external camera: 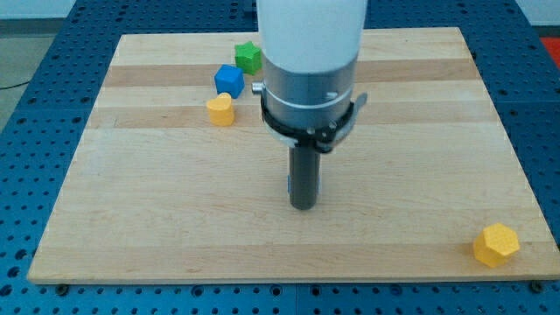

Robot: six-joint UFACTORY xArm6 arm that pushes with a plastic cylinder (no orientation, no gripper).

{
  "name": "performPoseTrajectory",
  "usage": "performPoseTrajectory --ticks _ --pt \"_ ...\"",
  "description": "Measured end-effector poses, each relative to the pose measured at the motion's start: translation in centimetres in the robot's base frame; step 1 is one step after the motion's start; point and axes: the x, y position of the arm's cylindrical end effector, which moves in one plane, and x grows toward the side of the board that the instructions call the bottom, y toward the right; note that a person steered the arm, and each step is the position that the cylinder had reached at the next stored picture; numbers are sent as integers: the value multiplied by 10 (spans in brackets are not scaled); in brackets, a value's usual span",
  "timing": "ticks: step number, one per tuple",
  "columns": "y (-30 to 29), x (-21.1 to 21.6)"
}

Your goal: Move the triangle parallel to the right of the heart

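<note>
My tip (303, 207) rests near the middle of the wooden board (131, 210). A small blue block (288, 185) shows only as slivers at the rod's edges, just above the tip; its shape cannot be made out. The yellow heart (220, 110) lies toward the view's upper left, well apart from the tip. The rod and arm body hide what lies directly behind them.
A blue cube (229, 80) sits just above the heart, and a green star (249, 57) above that near the board's top edge. A yellow hexagon (496, 244) lies near the board's bottom right corner. A blue perforated table surrounds the board.
</note>
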Motion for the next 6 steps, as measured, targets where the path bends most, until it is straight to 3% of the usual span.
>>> performPoseTrajectory --ticks 3,5,6 --pt "8 -106" --pt "87 -102" --pt "80 -117"
